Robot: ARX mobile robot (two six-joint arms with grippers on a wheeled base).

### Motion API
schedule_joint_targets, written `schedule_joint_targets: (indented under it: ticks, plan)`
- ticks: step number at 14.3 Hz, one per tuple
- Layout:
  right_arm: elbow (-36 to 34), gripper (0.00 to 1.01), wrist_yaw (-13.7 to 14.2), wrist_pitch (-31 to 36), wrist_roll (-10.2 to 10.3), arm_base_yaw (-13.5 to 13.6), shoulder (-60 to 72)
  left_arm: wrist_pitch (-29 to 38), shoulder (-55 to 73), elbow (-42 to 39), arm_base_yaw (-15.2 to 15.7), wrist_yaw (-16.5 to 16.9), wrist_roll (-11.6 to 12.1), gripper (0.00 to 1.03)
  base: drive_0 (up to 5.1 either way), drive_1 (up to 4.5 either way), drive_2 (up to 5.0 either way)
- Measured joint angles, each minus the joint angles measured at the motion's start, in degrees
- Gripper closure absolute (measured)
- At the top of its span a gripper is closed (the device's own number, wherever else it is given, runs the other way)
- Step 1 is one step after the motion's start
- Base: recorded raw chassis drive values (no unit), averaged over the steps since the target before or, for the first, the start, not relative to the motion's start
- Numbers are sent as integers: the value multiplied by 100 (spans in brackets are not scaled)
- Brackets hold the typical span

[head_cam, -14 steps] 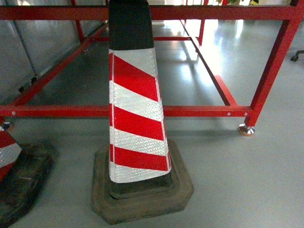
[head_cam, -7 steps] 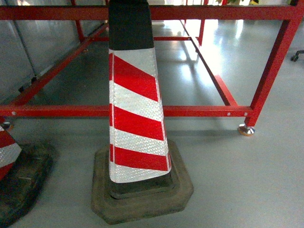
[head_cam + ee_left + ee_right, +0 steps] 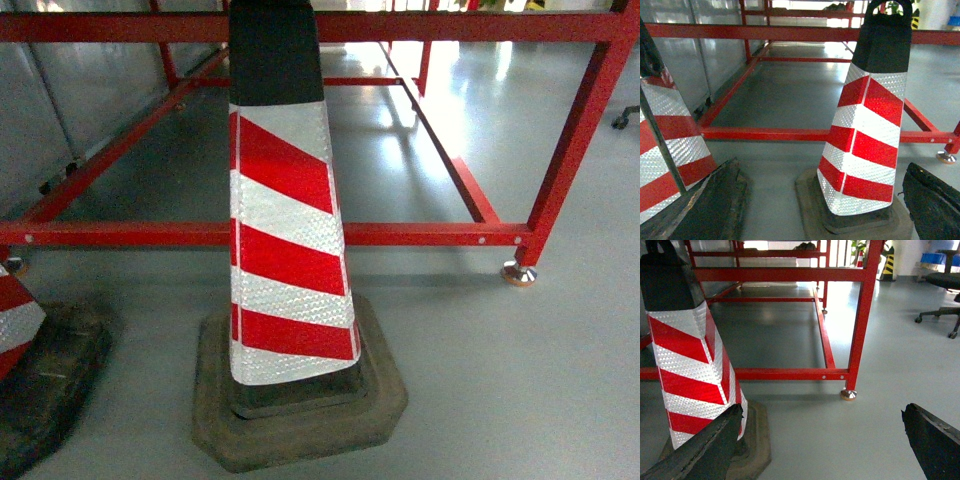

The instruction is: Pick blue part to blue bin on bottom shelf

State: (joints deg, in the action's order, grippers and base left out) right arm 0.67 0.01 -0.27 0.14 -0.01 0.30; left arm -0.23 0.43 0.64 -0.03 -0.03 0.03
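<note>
Grey glossy floor (image 3: 500, 380) fills the room, with a red steel frame (image 3: 400, 234) standing on it and a red-and-white striped cone (image 3: 285, 250) just before its lower rail. Another cone (image 3: 20, 330) sits at far left. Both wrist views show dark fingers (image 3: 935, 200) spread wide, so the left gripper (image 3: 815, 210) and right gripper (image 3: 820, 450) stand apart, holding nothing. Something blue shows in the far background, but no bottom shelf appears

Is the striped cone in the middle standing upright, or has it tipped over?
Upright. The striped cone stands with its base flat on the grey floor, in front of the red frame.
</note>
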Motion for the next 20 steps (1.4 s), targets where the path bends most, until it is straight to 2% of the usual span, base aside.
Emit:
schedule_joint_targets:
  ticks: [20]
  plan:
    - [0, 3, -2, 11, -4, 0, 0, 7, 0, 0, 0, -9, 0, 5, 0, 0, 0]
